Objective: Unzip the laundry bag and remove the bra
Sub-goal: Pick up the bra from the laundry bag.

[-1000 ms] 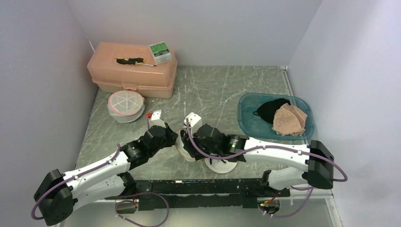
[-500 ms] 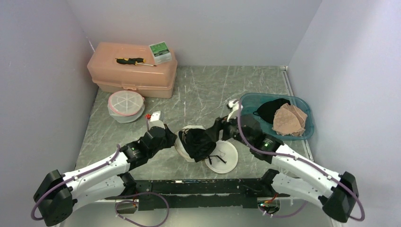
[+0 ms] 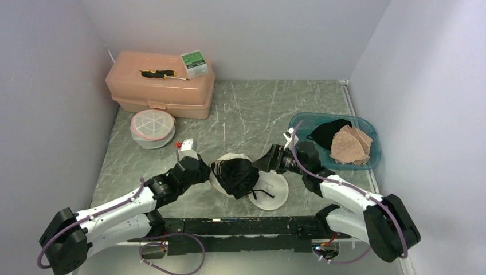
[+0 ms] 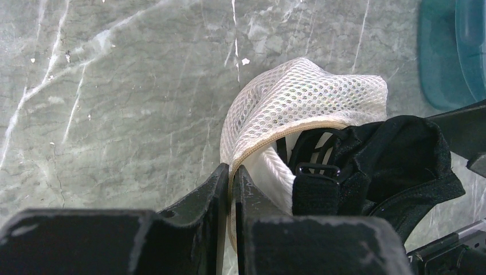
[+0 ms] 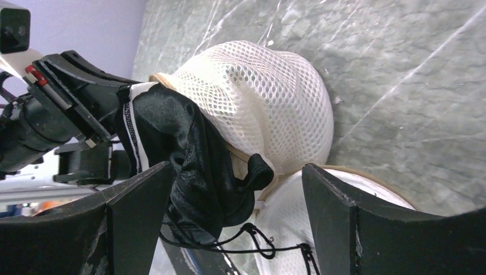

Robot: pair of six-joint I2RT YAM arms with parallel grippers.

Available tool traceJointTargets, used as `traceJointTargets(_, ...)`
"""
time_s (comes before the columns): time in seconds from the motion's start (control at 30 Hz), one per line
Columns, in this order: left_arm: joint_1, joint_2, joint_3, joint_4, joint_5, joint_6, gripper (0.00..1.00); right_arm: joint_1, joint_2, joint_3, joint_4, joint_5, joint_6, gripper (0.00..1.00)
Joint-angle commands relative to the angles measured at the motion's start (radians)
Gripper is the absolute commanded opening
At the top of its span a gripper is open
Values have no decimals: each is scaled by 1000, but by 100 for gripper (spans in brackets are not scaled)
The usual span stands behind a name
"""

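Mesh laundry bag [image 4: 298,97] rim clamped in left fingers [image 4: 224,184]; black bra [image 4: 395,149] hanging out; right fingers [image 5: 329,200] spread apart.

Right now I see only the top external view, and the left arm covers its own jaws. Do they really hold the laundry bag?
Observer: Yes. In the left wrist view the left jaws are shut on the beige rim of the mesh laundry bag.
Operator: And the right jaws, do they have the bra?
Observer: No. The right wrist view shows them wide open. The black bra sits between them in that view, but they are not closed on it.
Operator: Is the bra out of the bag?
Observer: Only partly. It hangs out of the opening, and a thin black strap lies on the flat white mesh below.
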Motion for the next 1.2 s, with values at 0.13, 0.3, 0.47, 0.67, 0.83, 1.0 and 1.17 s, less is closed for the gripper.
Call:
traceJointTargets(0.13, -1, 17, -11, 39, -4, -16, 13, -9, 136, -38, 319, -167, 137, 88)
traceJointTargets(0.3, -1, 36, -10, 53, 3, -15, 13, -7, 202, -53, 420, -217, 191, 87)
traceJointTargets(0.47, -1, 49, -12, 64, 11, -23, 13, 11, 261, -46, 417, -223, 181, 81)
traceJointTargets(0.67, 0, 48, -12, 71, 15, -24, 13, 28, 288, -39, 460, -243, 200, 74)
traceJointTargets(0.83, -1, 57, -11, 75, 23, -26, 13, 48, 300, -8, 449, -253, 200, 62)
traceJointTargets(1.0, -1, 57, -14, 75, 26, -31, 12, 56, 288, -4, 455, -252, 204, 38)
traceJointTargets(1.17, -1, 41, -19, 71, 23, -32, 13, 56, 222, 16, 391, -251, 180, 18)
